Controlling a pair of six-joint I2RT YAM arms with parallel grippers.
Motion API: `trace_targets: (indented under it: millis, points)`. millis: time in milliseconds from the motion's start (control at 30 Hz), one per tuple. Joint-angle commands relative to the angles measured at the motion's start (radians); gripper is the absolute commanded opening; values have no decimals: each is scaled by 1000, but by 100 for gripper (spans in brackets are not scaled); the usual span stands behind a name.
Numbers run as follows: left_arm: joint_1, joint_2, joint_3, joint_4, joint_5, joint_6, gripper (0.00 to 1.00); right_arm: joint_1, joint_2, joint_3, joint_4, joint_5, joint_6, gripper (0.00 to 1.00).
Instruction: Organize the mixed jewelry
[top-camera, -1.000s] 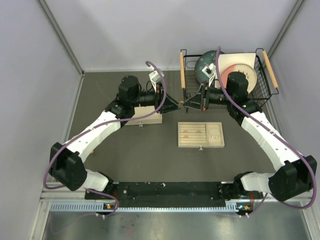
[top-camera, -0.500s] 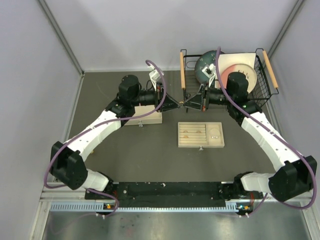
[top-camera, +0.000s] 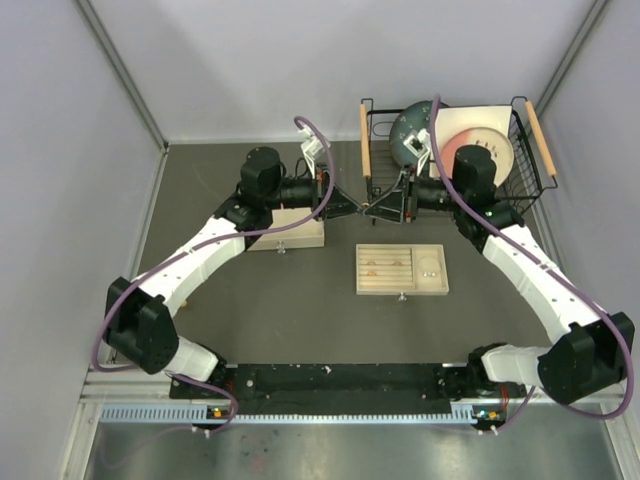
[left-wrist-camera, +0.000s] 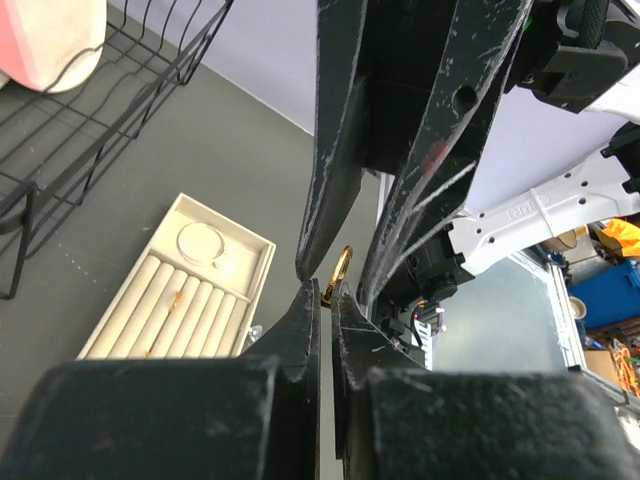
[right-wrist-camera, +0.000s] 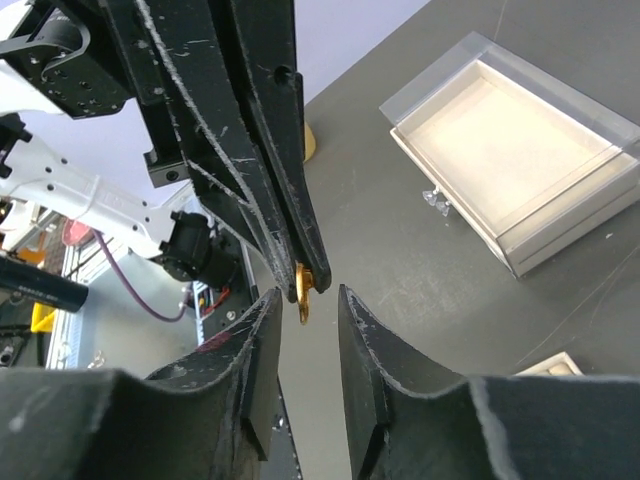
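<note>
Dark grey tabletop, pale walls on three sides; both arms meet in the air above it. Our reference is the beige slotted jewelry tray (top-camera: 402, 291).

Finding 1. A small gold-amber ring (left-wrist-camera: 341, 270) hangs clear of the table, beyond the tray's far edge and toward its left end, at the point where the two sets of fingertips meet.

Finding 2. The left gripper (left-wrist-camera: 327, 305) is closed to a pinch on the lower part of this ring. The right gripper (right-wrist-camera: 308, 293) stands parted, one finger on each side of the ring, and we see no contact with it.

Finding 3. A few tiny amber pieces (top-camera: 372, 266) lie in the tray's slots. The square compartment at the tray's right end shows a round outline, and we cannot tell whether it is a silver hoop.

Finding 4. A pale box with a clear lid (top-camera: 290, 235) sits left of the tray; we see nothing in it.

Assessment: we judge the sorting partly done. The held ring is not yet in a slot. Whether other pieces wait elsewhere we cannot tell.
</note>
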Motion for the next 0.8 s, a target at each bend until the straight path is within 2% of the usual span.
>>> trace_targets:
  millis: [0, 100, 167, 400, 533, 667, 767]
  points:
    - [-1, -1, 70, -28, -1, 52, 0, 6, -48, 14, -11, 31, -48, 34]
    - [-2, 4, 93, -99, -26, 135, 0, -7, -73, 28, -52, 83, -76, 38]
    - [-2, 3, 102, -217, -62, 223, 0, -61, -94, 26, -69, 118, -73, 39]
    - [-14, 35, 165, -432, -216, 471, 0, -263, -130, -6, -114, 178, -75, 38]
    - [-108, 55, 196, -536, -386, 615, 0, -397, -176, -75, -134, 229, -81, 38]
    - [-240, 111, 257, -633, -657, 762, 0, -492, -229, -145, -161, 262, -116, 37]
    - [-326, 183, 318, -693, -752, 821, 0, -540, -274, -190, -181, 282, -150, 37]
